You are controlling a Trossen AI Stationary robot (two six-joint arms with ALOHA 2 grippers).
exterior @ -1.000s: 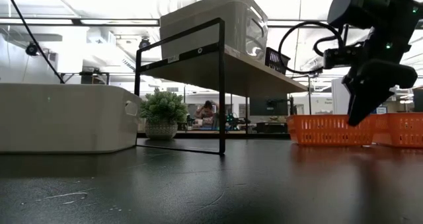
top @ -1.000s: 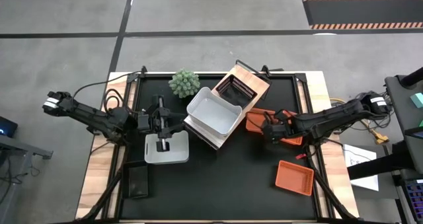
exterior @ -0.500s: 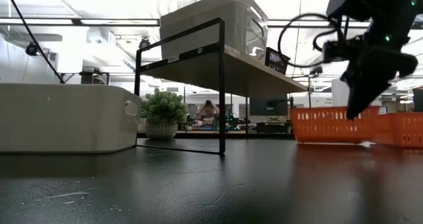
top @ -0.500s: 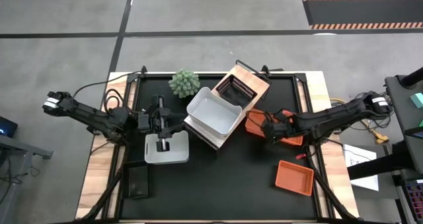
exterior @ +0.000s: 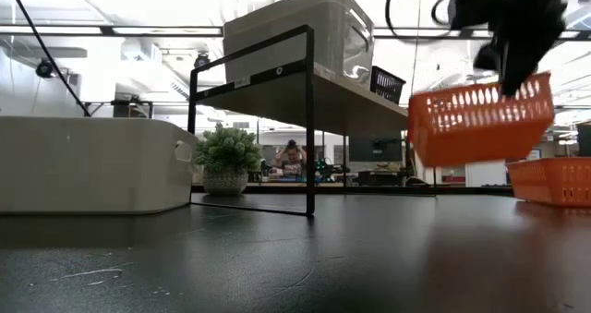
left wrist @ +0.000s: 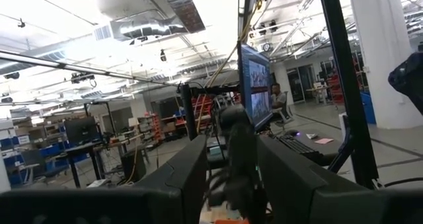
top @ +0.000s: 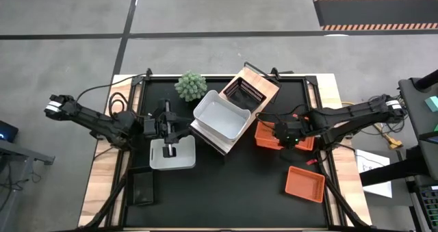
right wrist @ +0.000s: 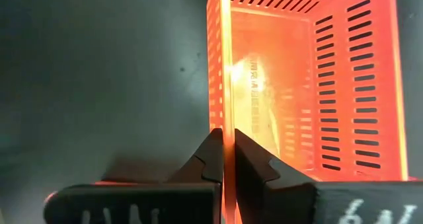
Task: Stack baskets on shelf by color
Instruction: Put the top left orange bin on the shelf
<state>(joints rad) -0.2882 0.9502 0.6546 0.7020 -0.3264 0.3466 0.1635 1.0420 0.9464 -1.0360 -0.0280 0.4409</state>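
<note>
Lifted off black tabletop [top: 226, 184] since half a second ago: slatted orange-red plastic basket [exterior: 480, 121], wall pinched by right gripper [right wrist: 223, 159], beside light-wood shelf [exterior: 355, 99] (white and black baskets already there). Carrying step; next, raise onto shelf. Left gripper [top: 170, 150] over white tray, state unclear.

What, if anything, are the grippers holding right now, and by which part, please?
The right gripper pinches an orange basket by the rim of one side wall, clear of the table. The left gripper holds nothing visible above the white basket.
</note>
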